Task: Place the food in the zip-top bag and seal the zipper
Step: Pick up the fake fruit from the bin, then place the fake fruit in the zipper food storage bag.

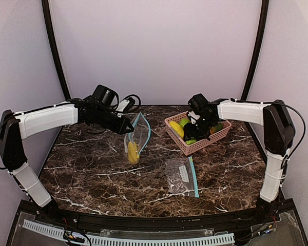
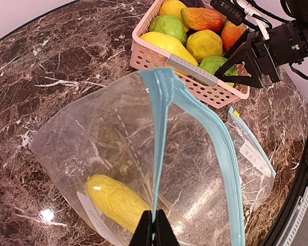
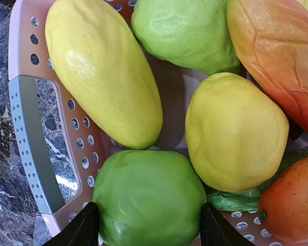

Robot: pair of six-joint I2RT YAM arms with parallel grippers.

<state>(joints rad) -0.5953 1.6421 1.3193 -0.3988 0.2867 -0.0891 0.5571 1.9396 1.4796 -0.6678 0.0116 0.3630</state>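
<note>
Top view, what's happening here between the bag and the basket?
The left end effector is shut on the zipper edge of the zip-top bag, holding it up with its mouth open; one yellow food piece is inside. The right end effector is open in the pink basket, straddling a green fruit. A second bag lies flat on the table.

The green fruit (image 3: 149, 197) runs off the right wrist view's bottom edge; the spare bag's label (image 1: 184, 174) is unreadably small.
</note>
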